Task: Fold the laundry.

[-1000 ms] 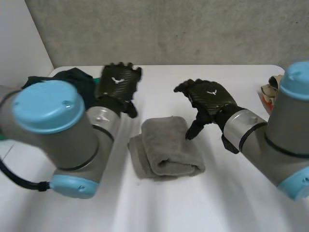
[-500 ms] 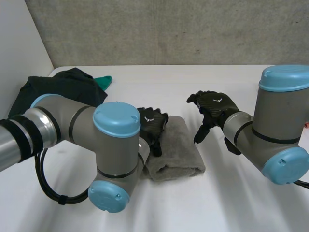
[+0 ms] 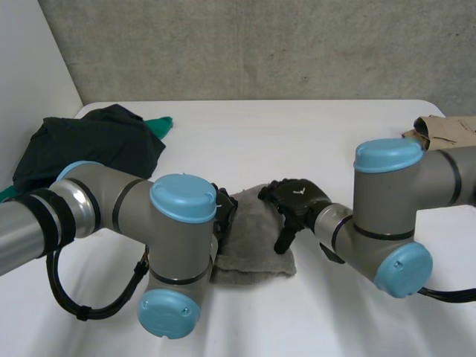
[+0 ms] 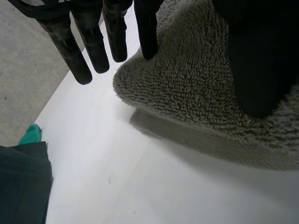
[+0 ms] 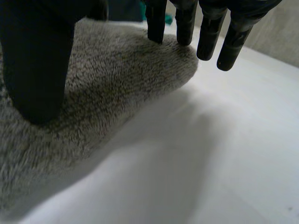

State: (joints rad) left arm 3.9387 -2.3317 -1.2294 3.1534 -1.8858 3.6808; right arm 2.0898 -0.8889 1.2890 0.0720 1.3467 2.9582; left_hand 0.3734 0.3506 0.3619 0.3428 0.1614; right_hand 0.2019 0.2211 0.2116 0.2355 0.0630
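Note:
A folded grey towel point(image 3: 256, 242) lies in the middle of the white table point(image 3: 297, 141). My left hand point(image 3: 225, 211) rests at the towel's left side, half hidden behind my left arm's elbow. In the left wrist view that hand point(image 4: 96, 44) is open, its fingers straight along the edge of the towel point(image 4: 196, 88) and its thumb lying on the pile. My right hand point(image 3: 296, 202) sits on the towel's right side. In the right wrist view it point(image 5: 37, 65) is open, thumb pressed on the towel point(image 5: 121, 79), fingers straight at its rounded end.
A dark green garment point(image 3: 89, 145) with a teal cloth point(image 3: 161, 123) beside it lies heaped at the table's back left, and shows again point(image 4: 23, 184) beyond my left hand. A beige item point(image 3: 446, 132) sits at the right edge. A grey wall stands behind.
Both arms swung inward. The left hand came from the back left down to the towel's left side, and the right hand moved onto its right side. The towel slid slightly toward the front.

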